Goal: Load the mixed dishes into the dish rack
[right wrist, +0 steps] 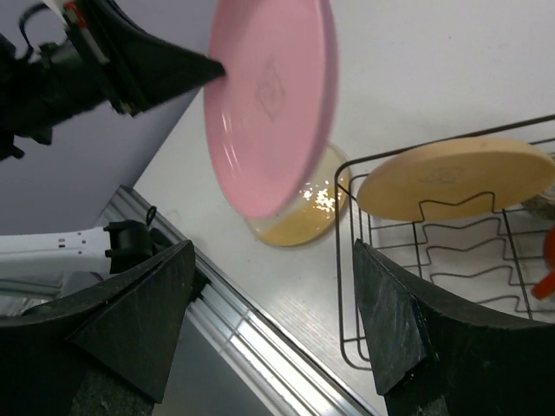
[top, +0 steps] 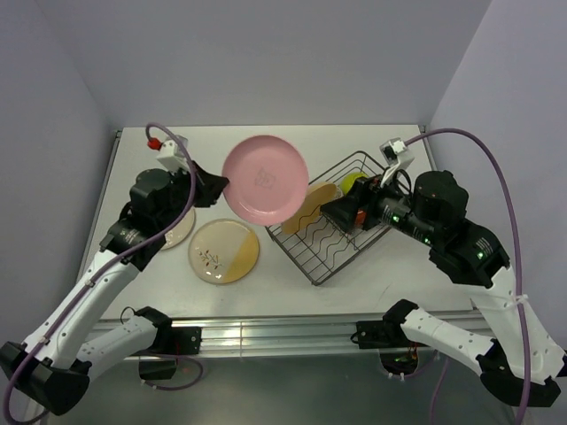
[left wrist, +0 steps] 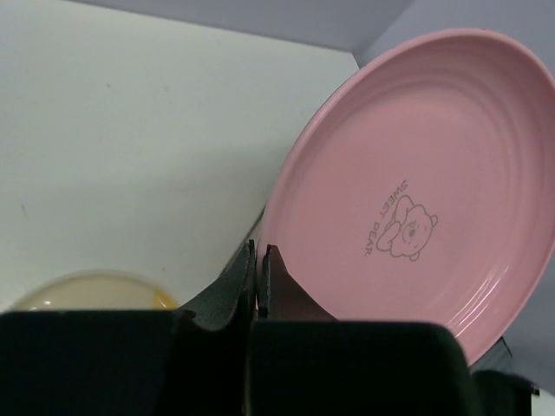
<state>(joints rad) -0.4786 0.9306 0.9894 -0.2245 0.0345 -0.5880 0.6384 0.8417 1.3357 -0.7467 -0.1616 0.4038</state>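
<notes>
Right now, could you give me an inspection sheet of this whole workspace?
Surface: white table.
Job's things: pink plate held aloft, tilted; orange plate and lime-green bowl in dish rack; twig-patterned plate and cream-yellow plate on table.
Clutter: nothing seen.
Grippers: left gripper shut on pink plate's rim; right gripper open, near the rack.
Cables: purple cables loop off both arms.
Surroundings: plain lilac walls.
</notes>
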